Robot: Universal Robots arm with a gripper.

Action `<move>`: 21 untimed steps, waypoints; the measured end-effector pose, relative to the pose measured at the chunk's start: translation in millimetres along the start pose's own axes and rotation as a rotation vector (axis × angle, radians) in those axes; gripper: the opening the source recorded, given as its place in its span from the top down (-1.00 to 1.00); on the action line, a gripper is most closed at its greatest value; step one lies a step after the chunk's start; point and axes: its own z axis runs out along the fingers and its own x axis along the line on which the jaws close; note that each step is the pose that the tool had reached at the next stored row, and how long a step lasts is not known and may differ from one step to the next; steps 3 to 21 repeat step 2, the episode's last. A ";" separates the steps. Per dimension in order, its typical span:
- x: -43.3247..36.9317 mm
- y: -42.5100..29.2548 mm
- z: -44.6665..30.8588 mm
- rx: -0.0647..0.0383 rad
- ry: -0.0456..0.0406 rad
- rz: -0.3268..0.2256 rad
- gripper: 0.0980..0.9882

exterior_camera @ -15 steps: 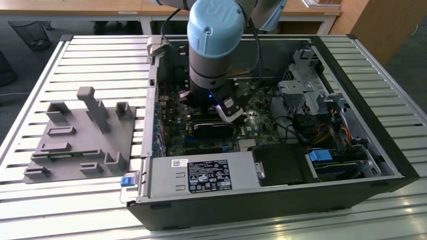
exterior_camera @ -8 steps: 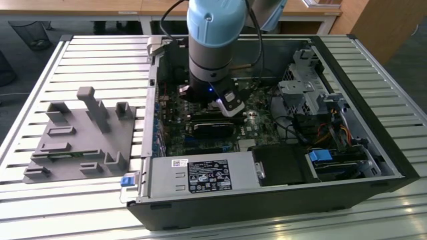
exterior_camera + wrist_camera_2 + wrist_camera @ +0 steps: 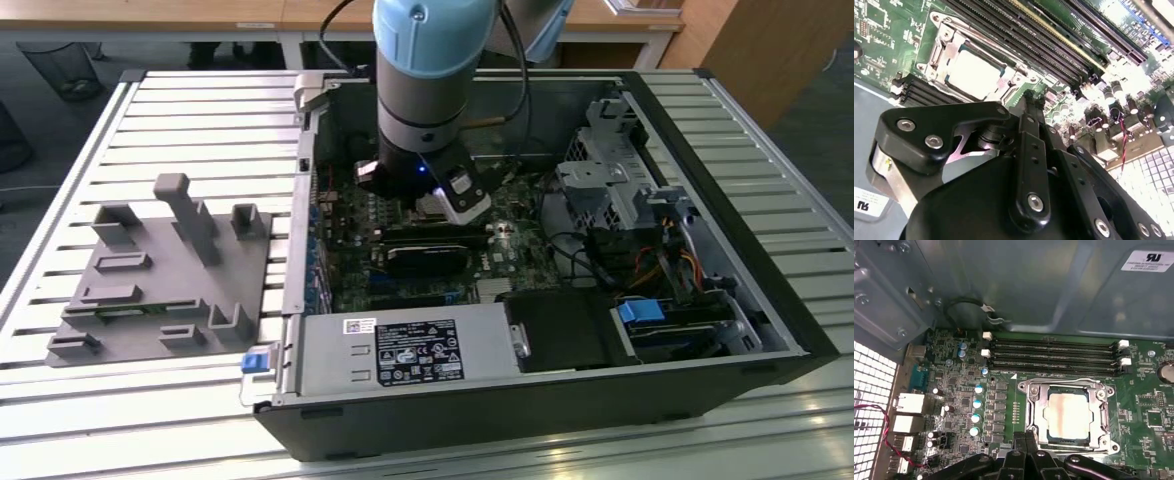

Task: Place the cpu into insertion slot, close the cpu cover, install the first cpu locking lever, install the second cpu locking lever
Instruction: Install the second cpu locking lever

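Inside the open computer case, on the green motherboard, we find the cpu already lying flat in the insertion slot, with the cpu cover closed down around its pale metal face. We judge the chip light, stiff and fragile — better gripped by its edges than pressed on its face — and the thin cover plate springy. In the exterior view the arm stands nearly vertical over the board, wrist pointing down. In both wrist views the gripper hovers just beside the socket's edge, its fingers pressed together and holding nothing — whether they touch a locking lever we cannot tell.
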 end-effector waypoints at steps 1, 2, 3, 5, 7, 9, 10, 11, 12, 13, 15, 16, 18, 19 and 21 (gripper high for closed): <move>0.0 0.0 0.0 0.000 0.0000 0.000 0.98; 0.0 0.0 0.0 0.000 0.0000 0.000 0.98; 0.0 0.0 0.0 0.000 0.0000 0.000 0.98; 0.0 0.0 0.0 0.000 0.0000 0.000 0.98; 0.0 0.0 0.0 0.000 0.0000 0.000 0.98; 0.0 0.0 0.0 0.000 0.0000 0.000 0.98; 0.0 0.0 0.0 0.000 0.0000 0.000 0.98; 0.0 0.0 0.0 0.000 0.0000 0.000 0.98; 0.0 0.0 0.0 0.000 0.0000 0.000 0.98; 0.0 0.0 0.0 0.000 0.0000 0.000 0.98; 0.0 0.0 0.0 0.000 0.0000 0.000 0.98; 0.0 0.0 0.0 0.000 0.0000 0.000 0.98; 0.0 0.0 0.0 0.000 0.0000 0.000 0.98; 0.0 0.0 0.0 0.000 0.0000 0.000 0.98; 0.0 0.0 0.0 0.000 0.0000 0.000 0.98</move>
